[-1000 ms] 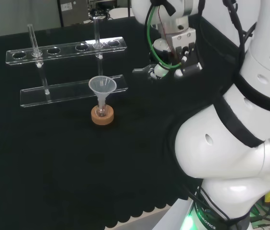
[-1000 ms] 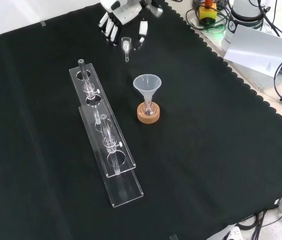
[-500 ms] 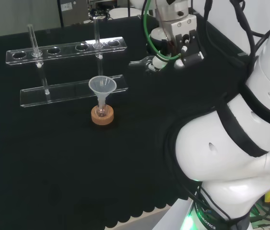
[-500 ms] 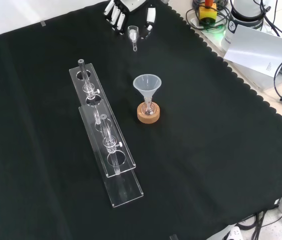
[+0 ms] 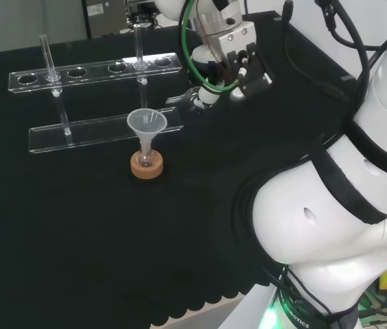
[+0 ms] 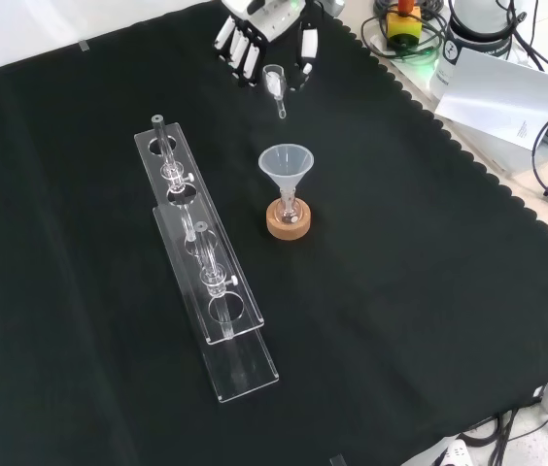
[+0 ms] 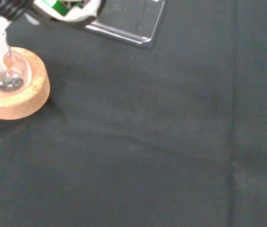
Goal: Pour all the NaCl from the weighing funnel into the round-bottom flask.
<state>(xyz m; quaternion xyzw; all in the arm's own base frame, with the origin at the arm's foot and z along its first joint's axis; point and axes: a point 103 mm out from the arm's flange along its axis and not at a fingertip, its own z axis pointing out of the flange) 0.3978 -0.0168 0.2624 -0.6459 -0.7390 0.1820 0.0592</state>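
A small round-bottom flask (image 6: 289, 209) sits in a cork ring (image 6: 288, 225) mid-cloth, with a clear plastic funnel (image 6: 286, 162) standing in its neck. In the front view the hand (image 6: 266, 29) hangs above and just beyond it, pinching a small clear weighing funnel (image 6: 275, 83) between fingers (image 6: 239, 50) and thumb (image 6: 308, 50); its stem points down toward the plastic funnel. In the head view the hand (image 5: 207, 94) is to the right of the plastic funnel (image 5: 146, 123) and cork ring (image 5: 147, 167). The wrist view has the flask (image 7: 3, 75) on its cork ring (image 7: 22, 101) close by.
A clear acrylic test-tube rack (image 6: 206, 282) with two upright tubes lies left of the flask in the front view, and behind it in the head view (image 5: 97, 72). The cloth's scalloped edge (image 6: 468, 155), a white sheet and cables lie at the front view's right.
The hand, still holding the weighing funnel, has moved left in the head view and right in the front view, rising a little. The flask and rack have stayed put.
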